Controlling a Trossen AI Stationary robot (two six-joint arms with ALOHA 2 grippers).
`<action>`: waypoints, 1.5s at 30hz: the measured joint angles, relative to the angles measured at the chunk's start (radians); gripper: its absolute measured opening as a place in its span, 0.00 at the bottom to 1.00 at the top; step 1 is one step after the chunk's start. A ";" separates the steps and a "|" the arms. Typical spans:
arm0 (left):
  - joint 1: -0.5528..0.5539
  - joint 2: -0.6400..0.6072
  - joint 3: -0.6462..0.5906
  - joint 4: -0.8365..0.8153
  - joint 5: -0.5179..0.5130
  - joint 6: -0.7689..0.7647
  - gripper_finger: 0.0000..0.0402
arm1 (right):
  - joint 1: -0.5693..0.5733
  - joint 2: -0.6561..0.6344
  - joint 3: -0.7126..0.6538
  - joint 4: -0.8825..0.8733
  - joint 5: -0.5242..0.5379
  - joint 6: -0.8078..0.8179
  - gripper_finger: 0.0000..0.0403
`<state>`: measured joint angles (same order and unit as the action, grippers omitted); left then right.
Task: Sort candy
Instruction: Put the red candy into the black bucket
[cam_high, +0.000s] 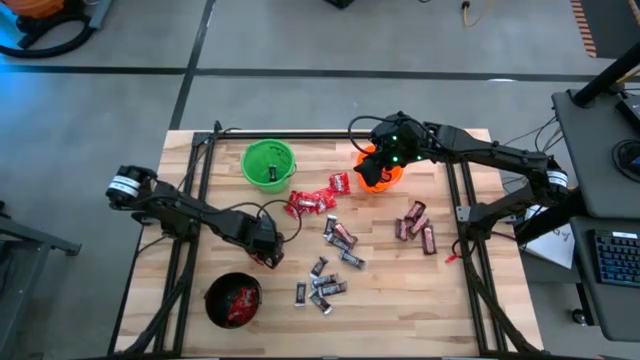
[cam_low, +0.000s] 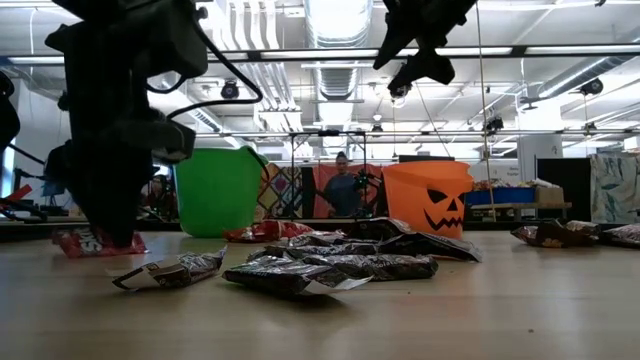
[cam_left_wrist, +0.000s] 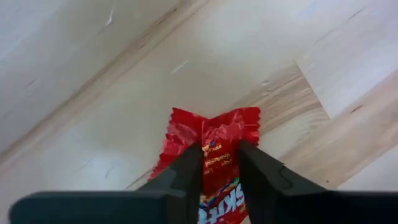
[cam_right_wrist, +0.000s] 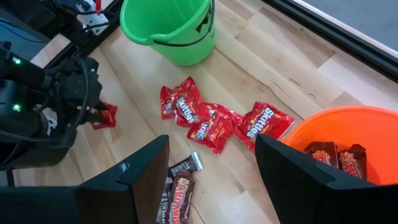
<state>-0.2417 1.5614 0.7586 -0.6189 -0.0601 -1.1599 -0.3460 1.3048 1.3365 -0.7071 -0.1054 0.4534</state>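
My left gripper stands low over the table between the green bucket and the black bucket, shut on a bright red packet. My right gripper hangs open above the orange bucket, which holds dark brown-red bars. More red packets lie flat mid-table, with small black-silver bars nearer and brown-red bars to the right. The black bucket holds red packets. My left gripper pinches the red packet between its two fingers, which come from above and point down. The packet's crimped end sticks out past the fingertips. In the low view the packet is held between the fingertips, close to the table.
The three buckets stand upright on the wooden table. Black frame rails run along the table's left and right sides. Bare wood shows at the near right corner. A person stands in the room beyond the far edge.
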 joint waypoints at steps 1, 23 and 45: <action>0.000 -0.005 0.000 0.001 -0.001 0.000 0.14 | 0.002 0.000 0.000 0.000 0.000 0.000 0.57; 0.000 -0.349 0.003 -0.014 -0.002 0.023 0.09 | 0.004 0.000 0.000 -0.021 0.001 0.000 0.57; -0.310 -0.372 0.468 -0.407 0.296 0.222 0.09 | 0.016 0.000 0.000 -0.020 0.000 0.011 0.57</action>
<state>-0.5519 1.1890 1.2267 -1.0259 0.2362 -0.9377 -0.3299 1.3048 1.3365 -0.7273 -0.1051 0.4644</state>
